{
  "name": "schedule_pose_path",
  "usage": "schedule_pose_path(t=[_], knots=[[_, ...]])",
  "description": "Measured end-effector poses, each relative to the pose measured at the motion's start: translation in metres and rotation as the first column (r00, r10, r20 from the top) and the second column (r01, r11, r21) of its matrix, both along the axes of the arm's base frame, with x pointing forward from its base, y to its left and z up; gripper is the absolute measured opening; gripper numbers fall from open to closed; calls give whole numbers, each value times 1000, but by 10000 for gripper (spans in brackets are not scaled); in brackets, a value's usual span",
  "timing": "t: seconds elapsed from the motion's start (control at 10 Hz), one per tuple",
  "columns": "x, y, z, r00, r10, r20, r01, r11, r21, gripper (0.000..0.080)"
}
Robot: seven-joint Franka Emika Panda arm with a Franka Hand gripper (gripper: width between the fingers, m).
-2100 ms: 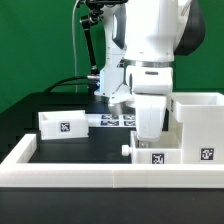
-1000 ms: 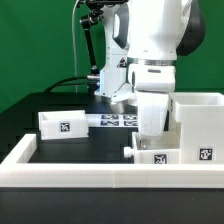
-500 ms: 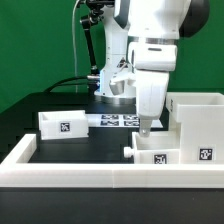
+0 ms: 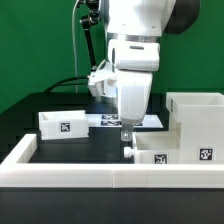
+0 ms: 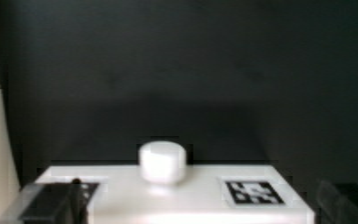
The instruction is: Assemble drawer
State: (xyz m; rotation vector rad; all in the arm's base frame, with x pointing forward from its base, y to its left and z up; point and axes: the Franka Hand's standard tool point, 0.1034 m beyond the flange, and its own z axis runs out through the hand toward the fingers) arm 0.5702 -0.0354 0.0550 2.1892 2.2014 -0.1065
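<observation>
The tool point(image 4: 127, 134) is spread, pinching nothing, beside the near box point(image 4: 168, 154) (inside hidden). Only the exterior view shows the other box point(image 4: 62, 124) at the tool's nine o'clock and the casing point(image 4: 200, 120) at three.

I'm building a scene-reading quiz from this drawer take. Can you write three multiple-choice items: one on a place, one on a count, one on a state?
1. In the exterior view, where does the casing stand?
A. far left
B. right
C. behind the arm's base

2. How many small boxes show in the exterior view?
A. one
B. two
C. four

3. How is the gripper?
A. open and empty
B. shut on a box
C. shut on a cable

Answers:
1 B: the casing fills the exterior view's right.
2 B: the left box stands alone, and the knobbed box sits by the casing.
3 A: the gripper hangs beside the knobbed box, and the wrist view shows its fingers wide apart, gripping nothing.
</observation>
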Motion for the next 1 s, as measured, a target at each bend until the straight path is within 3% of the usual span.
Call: schedule_pose_path(t=[0.2,0.3,0.5,0.6,0.8,1.0], knots=[[-1,-2,-1,1000,10,-3,-10,1000,7,648],[-2,-9,-3,1000,12,-7,-12,999,35,648],[-1,-10,-17,1000,18,-18,-16,992,123,648],[2,-9,-21,1000,14,-19,-11,989,145,648],[5,-8,-34,1000,19,-20,-13,968,249,648],[2,-2,-40,999,23,-23,-15,951,308,648]])
